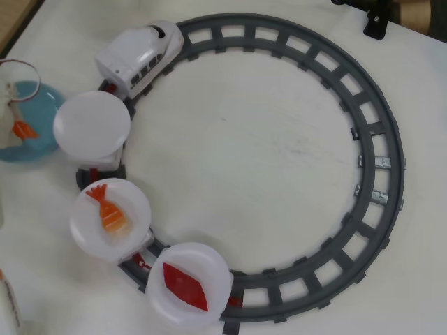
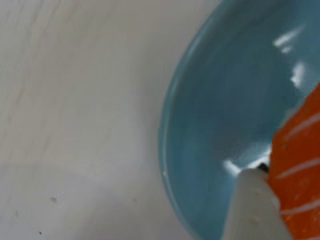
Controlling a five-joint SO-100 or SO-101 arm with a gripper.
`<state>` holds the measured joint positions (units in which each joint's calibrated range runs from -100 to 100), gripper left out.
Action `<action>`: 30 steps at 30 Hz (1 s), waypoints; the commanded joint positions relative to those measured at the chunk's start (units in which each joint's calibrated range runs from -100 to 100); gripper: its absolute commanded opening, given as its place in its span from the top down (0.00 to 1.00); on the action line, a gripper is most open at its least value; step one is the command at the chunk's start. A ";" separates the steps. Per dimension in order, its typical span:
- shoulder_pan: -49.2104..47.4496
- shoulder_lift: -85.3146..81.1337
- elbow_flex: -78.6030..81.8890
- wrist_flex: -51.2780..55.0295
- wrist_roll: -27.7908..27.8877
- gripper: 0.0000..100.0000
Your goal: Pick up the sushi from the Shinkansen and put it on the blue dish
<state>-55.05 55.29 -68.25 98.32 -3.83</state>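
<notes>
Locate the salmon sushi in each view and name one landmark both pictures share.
Overhead view: the salmon sushi sits at the far left edge, over the blue dish.
Wrist view: it fills the lower right corner, beside a white end effector finger.
Shared landmark: the blue dish.

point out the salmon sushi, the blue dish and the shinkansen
salmon sushi (image 2: 300, 170), wrist view, striped orange top
blue dish (image 1: 43, 105), overhead view, bare right part
Shinkansen (image 1: 140, 52), overhead view, white roof

Hobby tabletop (white table (image 1: 244, 153)), toy track (image 1: 377, 181)
</notes>
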 commanded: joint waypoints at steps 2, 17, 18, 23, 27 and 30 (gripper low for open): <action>-0.23 0.08 -3.34 0.83 -0.25 0.86; -0.23 -4.15 -2.62 0.92 0.01 0.67; -0.23 -5.65 -2.26 0.92 -0.25 0.67; 0.38 -13.78 7.66 0.92 -1.30 0.67; 0.73 -20.91 16.76 0.92 -1.51 0.67; 0.73 -26.55 23.35 0.92 -1.66 0.67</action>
<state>-55.05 38.00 -49.13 98.32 -5.12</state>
